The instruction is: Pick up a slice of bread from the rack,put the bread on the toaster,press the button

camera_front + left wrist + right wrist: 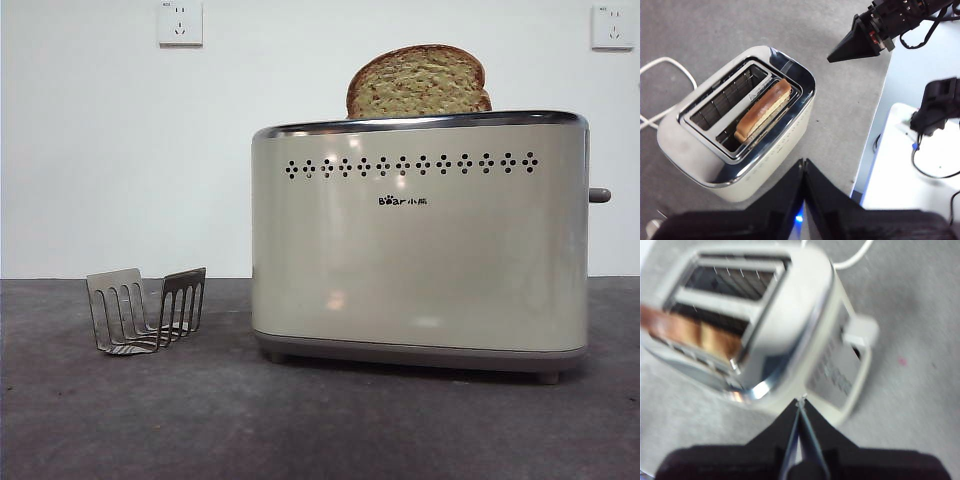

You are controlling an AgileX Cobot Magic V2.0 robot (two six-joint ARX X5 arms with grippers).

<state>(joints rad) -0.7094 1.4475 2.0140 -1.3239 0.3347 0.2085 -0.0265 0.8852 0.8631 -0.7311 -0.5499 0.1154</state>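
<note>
The slice of bread point(418, 83) stands in the toaster point(420, 260), its rounded top sticking up above the chrome rim. From above in the left wrist view the bread point(764, 115) sits in one of the two slots of the toaster point(780, 150); the other slot is empty. The rack point(147, 310) stands empty to the toaster's left. The button point(600, 195) sticks out of the toaster's right end. My left gripper point(803, 161) is shut and empty, above and beside the toaster. My right gripper point(800, 401) is shut and empty, above the toaster's end near the button point(861, 331). It also shows in the left wrist view point(852, 45).
A white power cord point(665, 65) runs from the toaster across the grey table point(320, 420). Two white wall sockets point(180, 22) are on the back wall. The table's edge point(870, 145) and a white stand lie beyond the toaster's end.
</note>
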